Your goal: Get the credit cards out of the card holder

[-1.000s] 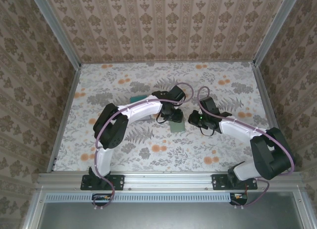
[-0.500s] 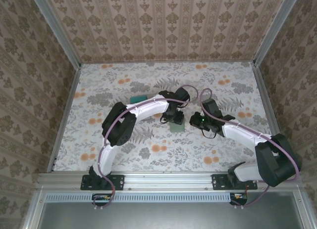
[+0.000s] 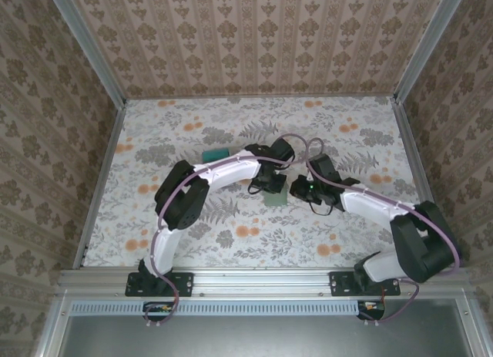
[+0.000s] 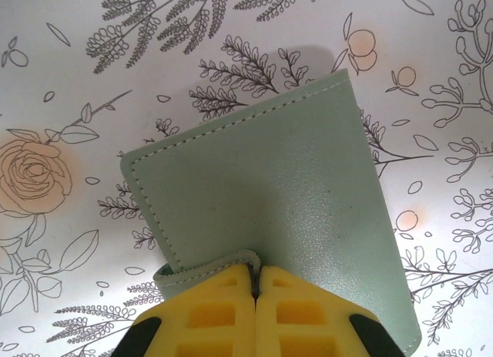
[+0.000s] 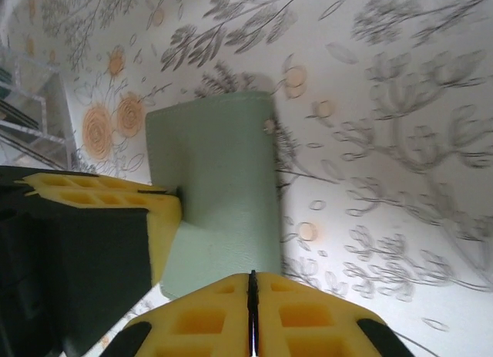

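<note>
The card holder [image 3: 275, 197] lies folded shut on the flowered table, dull grey-green side up [image 4: 269, 180]. My left gripper [image 4: 256, 271] is shut on the edge of its top flap, which curls up between the yellow fingertips. My right gripper [image 5: 250, 280] is nearly shut at the holder's [image 5: 223, 180] opposite edge; I cannot tell whether it pinches anything. In the top view the left gripper [image 3: 268, 184] and right gripper [image 3: 296, 189] flank the holder. Teal credit cards [image 3: 214, 154] lie on the table to the back left, partly under the left arm. Any cards inside the holder are hidden.
Patterned walls and metal rails [image 3: 100, 180] bound the table on three sides. The left gripper's yellow finger [image 5: 108, 203] sits close beside the right gripper, at the left of the right wrist view. Both arms' cables loop above the holder.
The left gripper has shut on the holder's flap edge. The right gripper has shifted slightly left, closer to the holder. The holder stays in place.
</note>
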Motion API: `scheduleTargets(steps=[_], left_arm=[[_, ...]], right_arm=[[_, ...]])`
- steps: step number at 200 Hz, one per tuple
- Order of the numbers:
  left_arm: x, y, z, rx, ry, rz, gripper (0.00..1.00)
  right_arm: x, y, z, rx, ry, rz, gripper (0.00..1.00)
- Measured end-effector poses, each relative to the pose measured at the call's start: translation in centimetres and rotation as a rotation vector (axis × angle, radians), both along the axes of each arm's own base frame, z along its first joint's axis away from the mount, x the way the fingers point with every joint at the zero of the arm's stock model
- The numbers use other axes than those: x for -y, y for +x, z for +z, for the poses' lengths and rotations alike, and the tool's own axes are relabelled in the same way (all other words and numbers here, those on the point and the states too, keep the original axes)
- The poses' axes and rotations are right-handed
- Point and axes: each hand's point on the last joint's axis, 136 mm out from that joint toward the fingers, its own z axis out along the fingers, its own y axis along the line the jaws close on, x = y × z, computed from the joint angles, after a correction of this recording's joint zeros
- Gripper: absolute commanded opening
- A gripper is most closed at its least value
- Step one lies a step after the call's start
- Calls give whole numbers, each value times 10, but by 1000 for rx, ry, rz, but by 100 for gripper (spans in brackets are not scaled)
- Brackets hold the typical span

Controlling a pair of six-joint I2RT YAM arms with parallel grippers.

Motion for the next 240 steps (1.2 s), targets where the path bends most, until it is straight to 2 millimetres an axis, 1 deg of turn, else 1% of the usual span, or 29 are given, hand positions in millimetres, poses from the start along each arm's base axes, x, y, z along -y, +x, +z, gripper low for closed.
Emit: scheduleTargets(steps=[12,41,74,106,138,174,220,232,240], left_arm=[[-1,0,1,3,-27,5,0],[-2,1,1,-2,-79,13,0],[-2,3,1,-7,-103,21,0],[-3,5,2,-11,-116,29,0],[-6,10,3,-9,-129,40,0],[-11,9,5,0,-146,46,0],[-30,12,8,0,-134,78,0],[-42,13,10,4,-103,98,0],[-49,14,12,7,-90,111,0]], right_arm=[[-9,4,-4,-11,23,15,0],[-25,11,-12,-35,82,37,0],[-36,23,-18,-57,116,29,0],[-34,28,-33,-103,85,-3,0],[-33,34,-34,-105,58,-20,0],[-33,34,-35,-104,47,-38,0],[-25,35,-40,-103,16,-71,0],[-14,30,-49,-128,-15,-97,0],[-12,32,-49,-124,-18,-105,0]])
